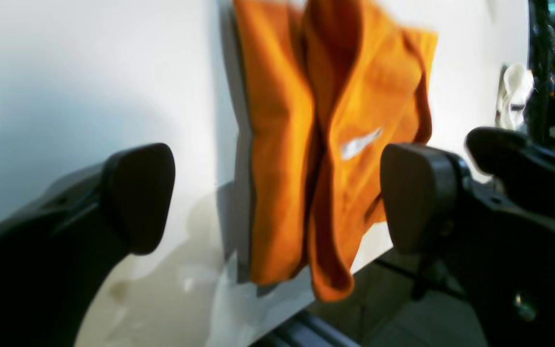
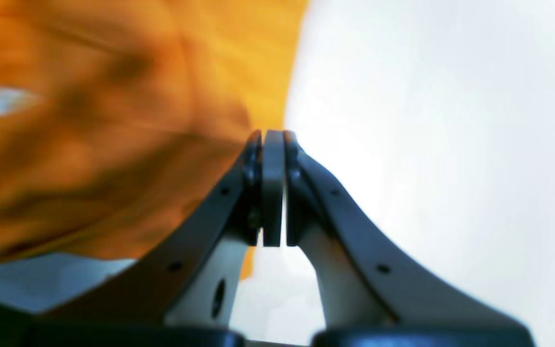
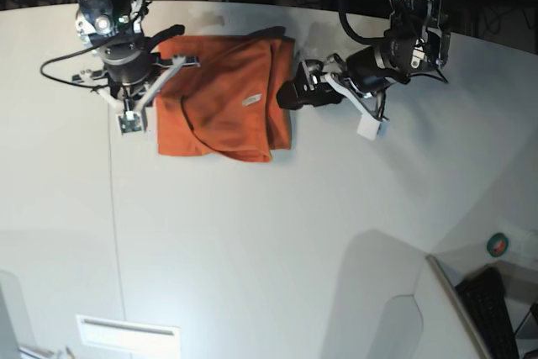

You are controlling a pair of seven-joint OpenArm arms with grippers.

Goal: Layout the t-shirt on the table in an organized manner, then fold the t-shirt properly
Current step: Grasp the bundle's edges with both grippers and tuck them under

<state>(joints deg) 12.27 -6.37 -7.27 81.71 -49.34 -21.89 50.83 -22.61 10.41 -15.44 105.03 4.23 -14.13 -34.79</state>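
The orange t-shirt (image 3: 227, 98) lies bunched and folded over itself at the back of the white table (image 3: 252, 233), its white tag (image 3: 250, 100) facing up. My left gripper (image 3: 294, 92) sits just off the shirt's right edge. In the left wrist view this left gripper (image 1: 277, 193) is open wide, with the t-shirt (image 1: 282, 144) ahead between the fingers and not touched. My right gripper (image 3: 164, 73) is at the shirt's left edge. The right wrist view shows the right gripper (image 2: 272, 137) shut, its tips empty beside the edge of the t-shirt (image 2: 89, 144).
A thin dark seam (image 3: 113, 208) runs down the table's left part. A white plate (image 3: 126, 334) lies near the front left. At the right, past the table's curved edge, are a green round object (image 3: 498, 244) and a keyboard (image 3: 492, 308).
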